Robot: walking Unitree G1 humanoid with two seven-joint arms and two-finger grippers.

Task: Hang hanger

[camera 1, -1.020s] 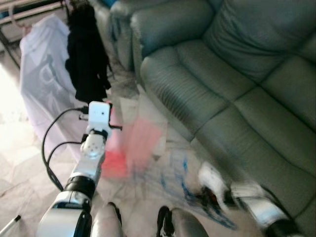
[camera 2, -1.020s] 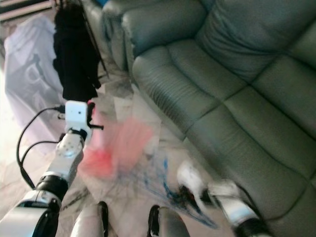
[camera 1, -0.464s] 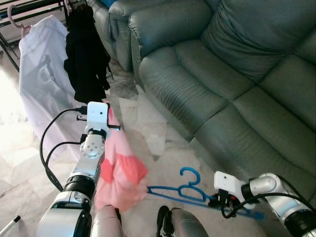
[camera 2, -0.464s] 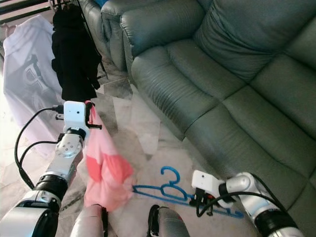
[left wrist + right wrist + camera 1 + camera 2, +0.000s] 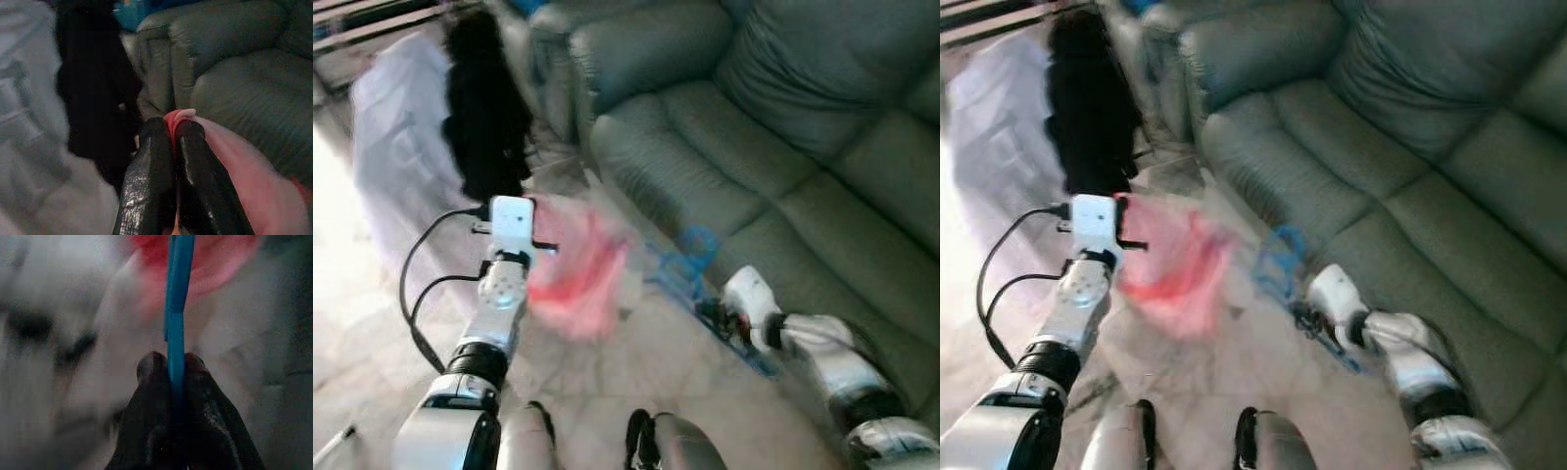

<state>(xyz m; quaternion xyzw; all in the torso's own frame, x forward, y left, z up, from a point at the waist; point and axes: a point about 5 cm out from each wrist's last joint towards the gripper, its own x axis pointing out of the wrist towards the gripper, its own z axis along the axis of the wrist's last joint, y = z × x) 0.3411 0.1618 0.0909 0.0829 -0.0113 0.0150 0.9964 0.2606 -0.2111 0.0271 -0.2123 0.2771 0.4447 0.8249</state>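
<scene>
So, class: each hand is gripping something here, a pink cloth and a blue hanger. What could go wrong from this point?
1. The left hand pinches only an edge of the pink cloth, so the cloth may slip free.
2. The right hand grips the thin blue hanger on a narrow bar, so it may twist in the grip.
3. The head views are blurred, so aiming the hanger into the cloth could miss.

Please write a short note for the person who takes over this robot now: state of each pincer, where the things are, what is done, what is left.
Left pincer: shut on the pink garment, held up in front of the robot.
Right pincer: shut on the blue hanger, raised beside the green sofa, close to the garment.
A black garment and a white one hang at the far left.
Done: both items are gripped.
Left: the eye views are blurred, so I cannot tell whether the hanger is inside the garment; fit it, then hang it.
</scene>
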